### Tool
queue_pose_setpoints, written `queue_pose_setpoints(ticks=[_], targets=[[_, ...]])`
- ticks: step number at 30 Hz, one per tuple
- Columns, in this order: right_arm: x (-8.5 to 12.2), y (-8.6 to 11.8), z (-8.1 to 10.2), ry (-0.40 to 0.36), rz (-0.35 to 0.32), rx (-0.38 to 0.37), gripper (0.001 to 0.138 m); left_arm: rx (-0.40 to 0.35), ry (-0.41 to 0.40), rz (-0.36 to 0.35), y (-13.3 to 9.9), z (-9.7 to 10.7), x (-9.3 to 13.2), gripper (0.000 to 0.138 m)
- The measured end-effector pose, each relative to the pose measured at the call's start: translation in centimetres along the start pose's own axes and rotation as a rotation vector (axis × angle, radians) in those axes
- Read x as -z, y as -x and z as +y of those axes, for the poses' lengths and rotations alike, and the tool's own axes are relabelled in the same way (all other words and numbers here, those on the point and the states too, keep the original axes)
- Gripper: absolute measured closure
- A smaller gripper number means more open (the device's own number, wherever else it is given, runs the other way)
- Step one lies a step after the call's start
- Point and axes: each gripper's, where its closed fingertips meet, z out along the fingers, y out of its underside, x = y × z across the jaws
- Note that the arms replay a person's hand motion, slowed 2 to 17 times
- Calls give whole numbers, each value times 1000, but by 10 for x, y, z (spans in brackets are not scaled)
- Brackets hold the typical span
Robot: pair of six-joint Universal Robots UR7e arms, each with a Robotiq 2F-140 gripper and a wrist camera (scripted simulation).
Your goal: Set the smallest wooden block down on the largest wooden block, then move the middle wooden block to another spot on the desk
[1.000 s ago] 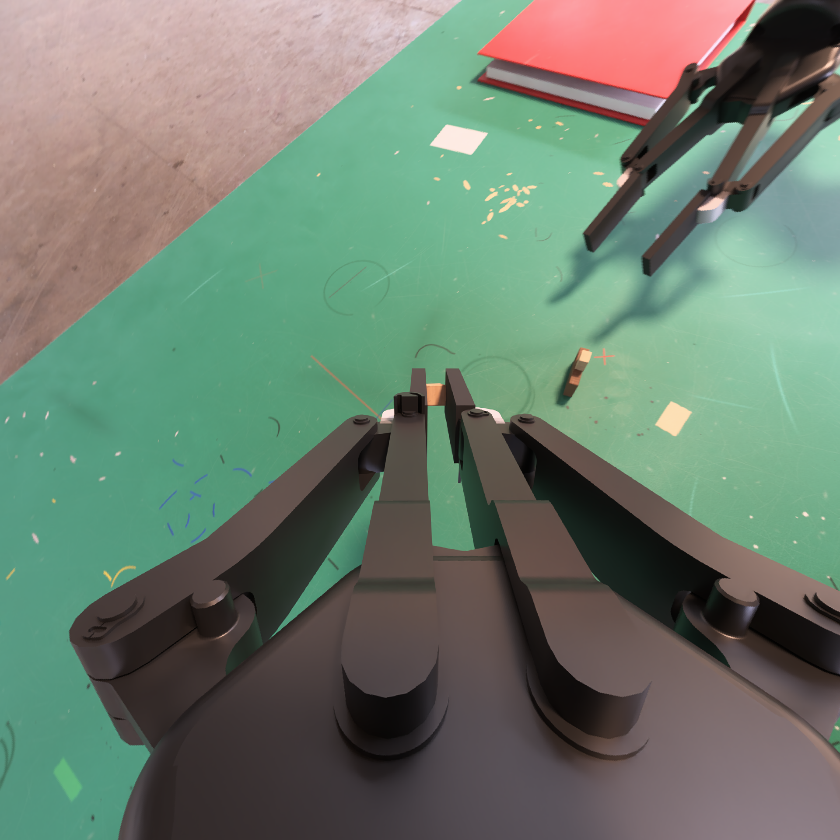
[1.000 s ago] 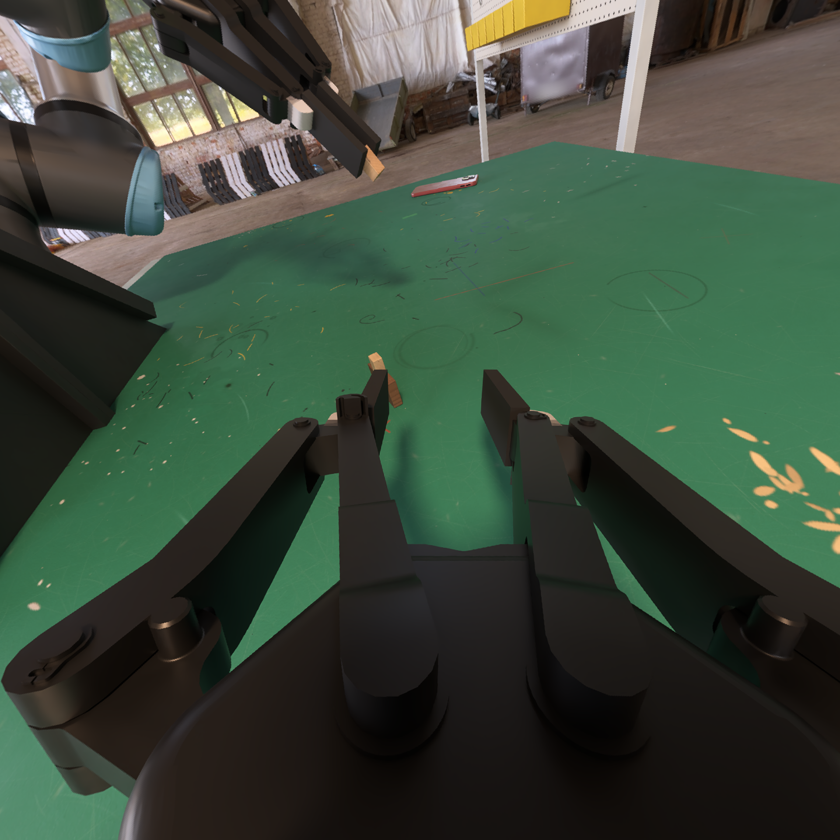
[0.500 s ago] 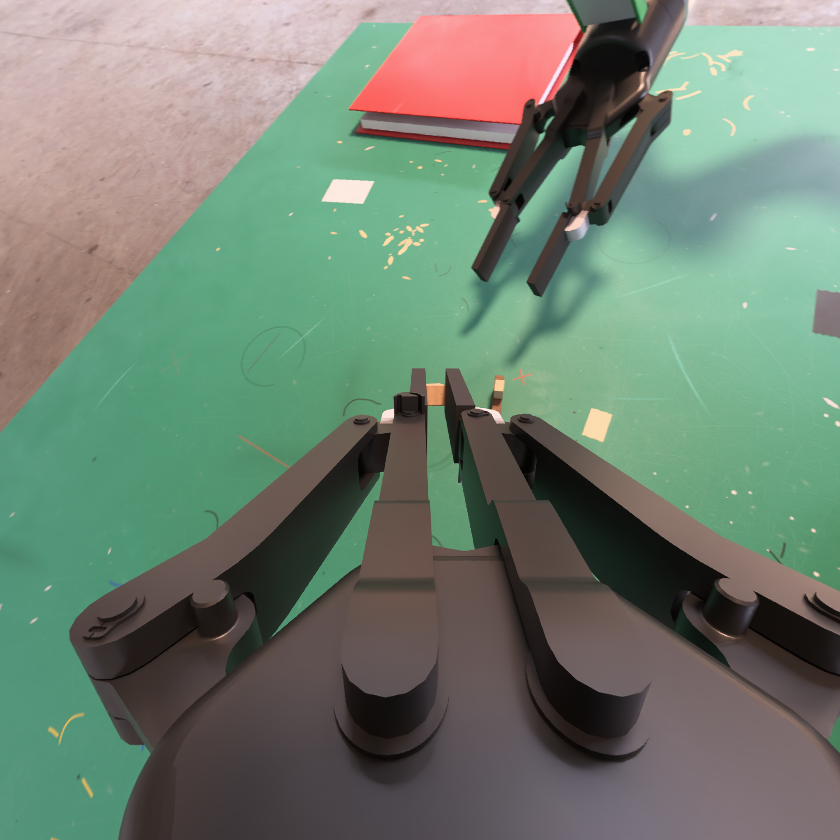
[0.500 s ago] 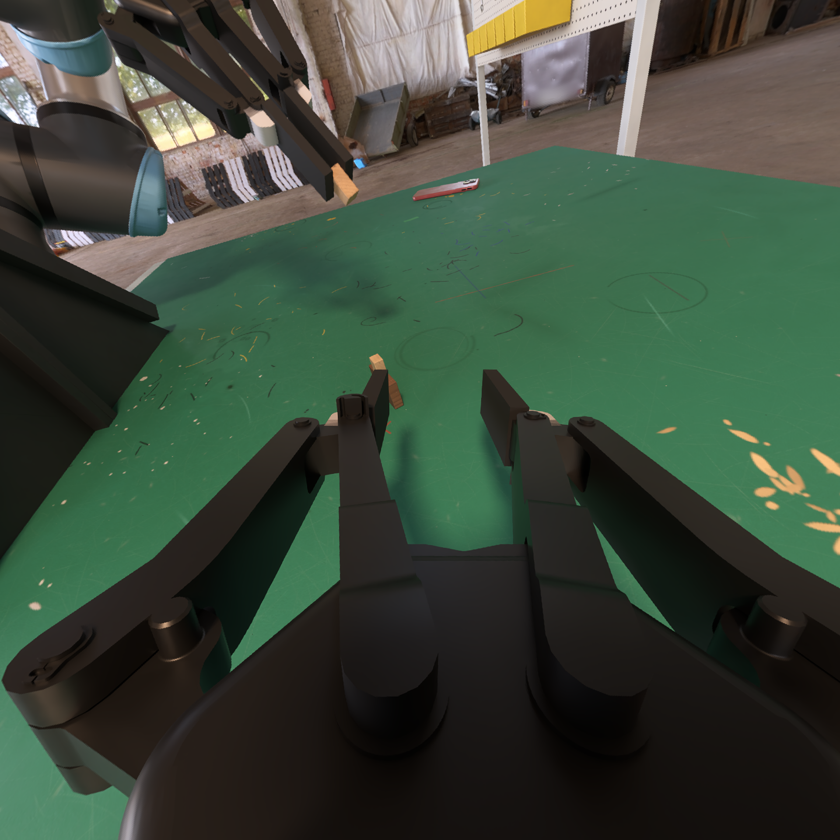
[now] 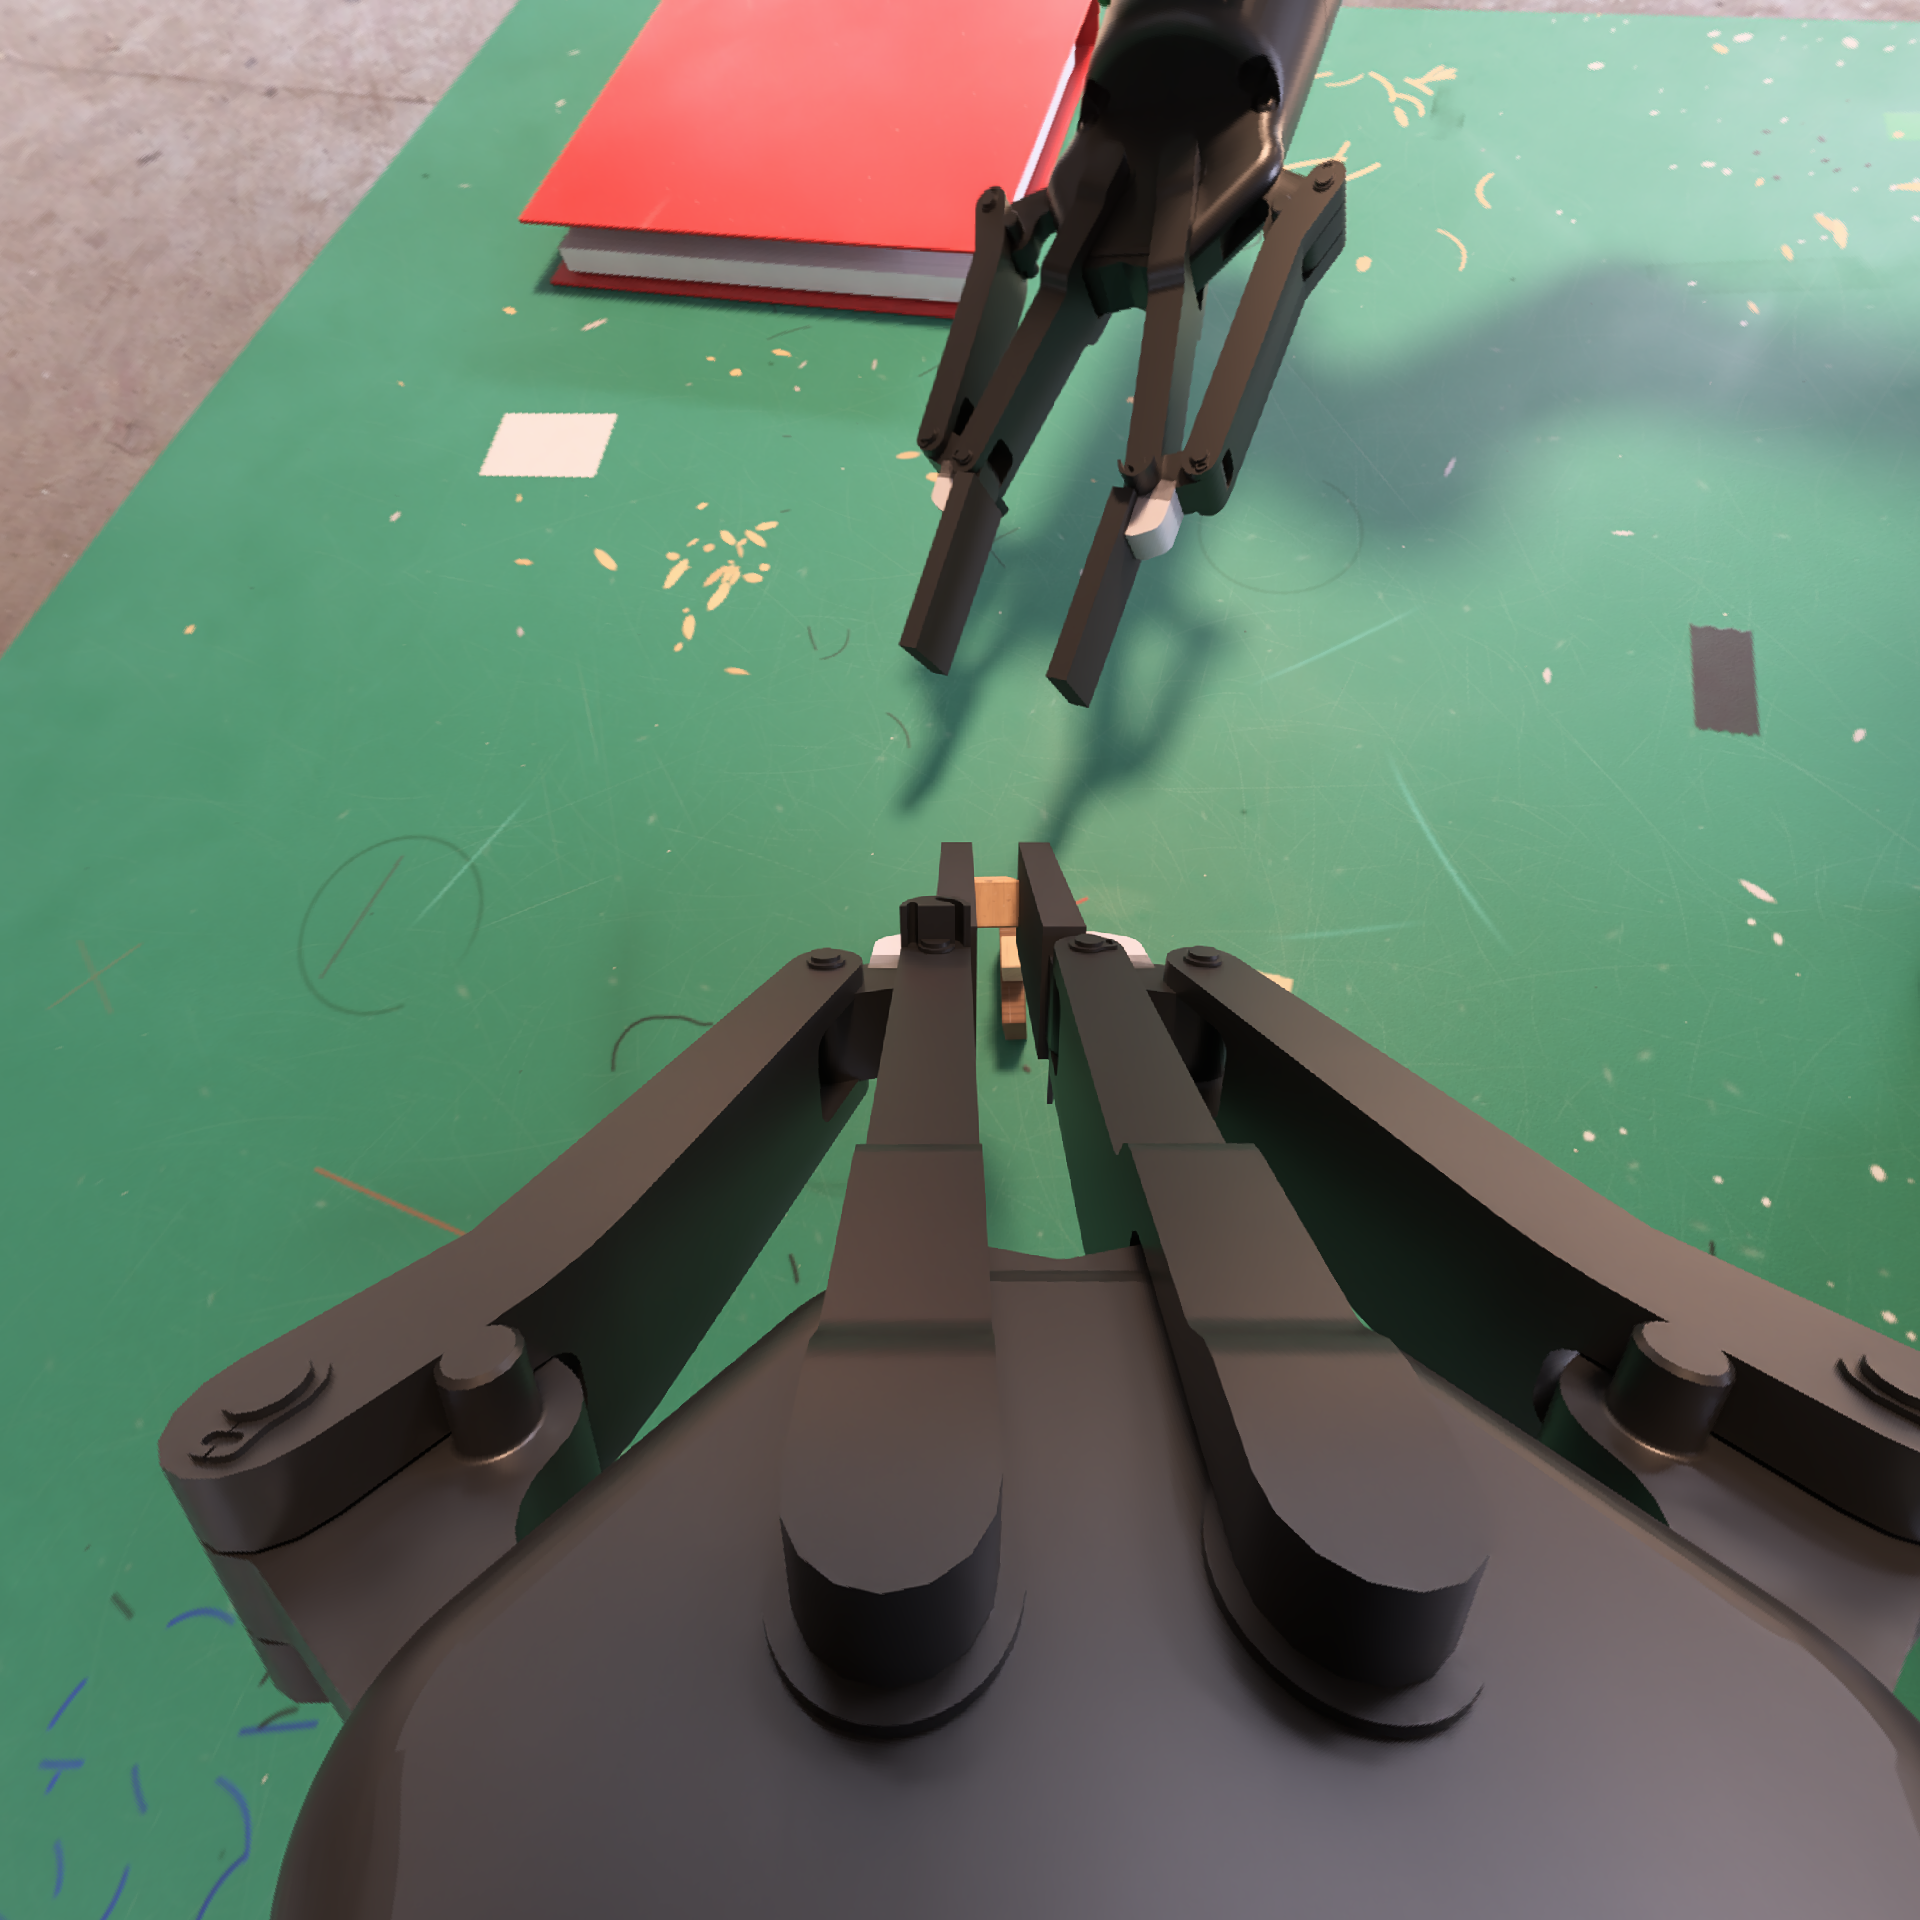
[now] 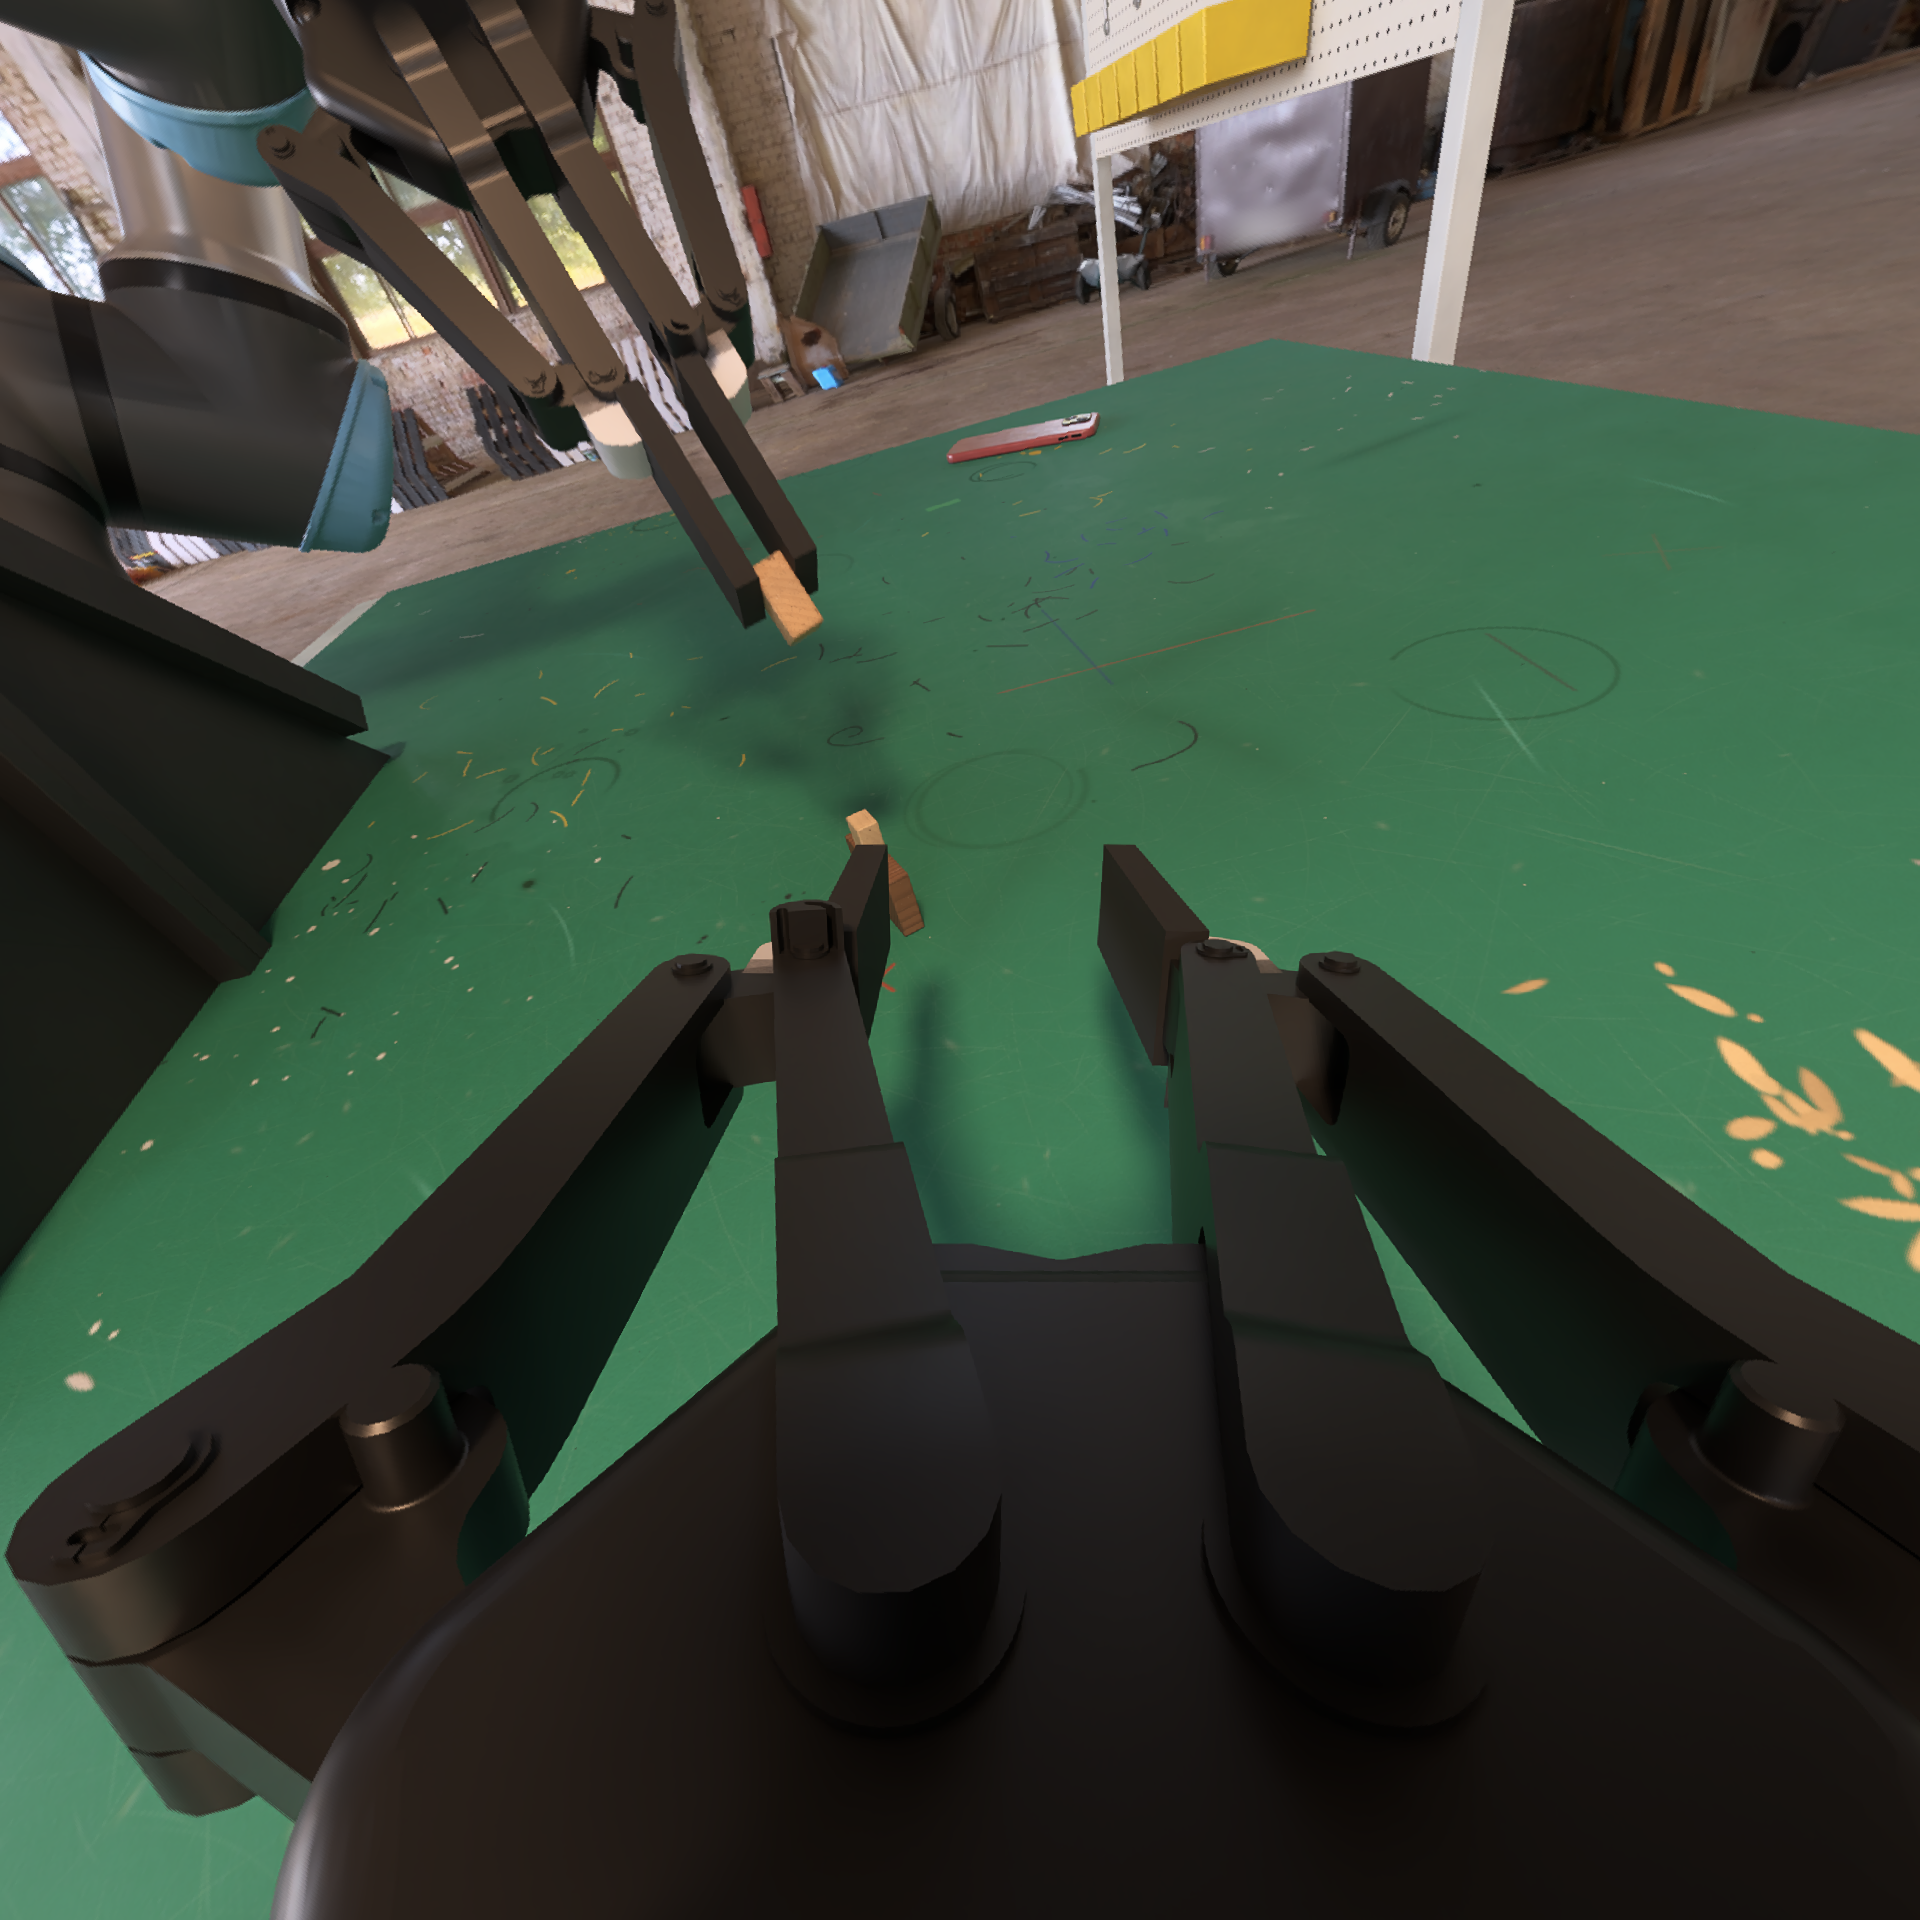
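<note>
My left gripper (image 5: pixel 995 868) is shut on a small light wooden block (image 5: pixel 995 902) and holds it above the green desk (image 5: pixel 520 831). Straight below it, seen between my fingers, two more wooden blocks (image 5: pixel 1013 1003) lie on the desk, touching. In the right wrist view the left gripper (image 6: pixel 779 597) hangs with its block (image 6: pixel 792 610) up and behind a light block (image 6: pixel 862 828) and a darker block (image 6: pixel 906 902). My right gripper (image 6: pixel 997 883) is open and empty just above the desk, its left finger partly hiding the darker block. It also shows in the left wrist view (image 5: pixel 1003 665).
A red book (image 5: pixel 810 135) lies at the desk's far edge, with a white paper square (image 5: pixel 548 445) and a dark tape patch (image 5: pixel 1725 681) nearby. A red phone (image 6: pixel 1023 436) lies far off. The left arm's base (image 6: pixel 156 727) stands at the left.
My left gripper has swung with its block to above the two blocks on the desk and come lower. The right gripper has not moved.
</note>
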Motion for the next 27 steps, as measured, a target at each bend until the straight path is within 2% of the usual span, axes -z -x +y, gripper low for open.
queue_pose_setpoints(ticks=[15,27], targets=[[0,0,0,-5,-4,-4,85,-13,49,119,-18,-2,-56,127],[1,0,0,-10,-7,-6,85,-19,129,157,-23,7,-87,127]])
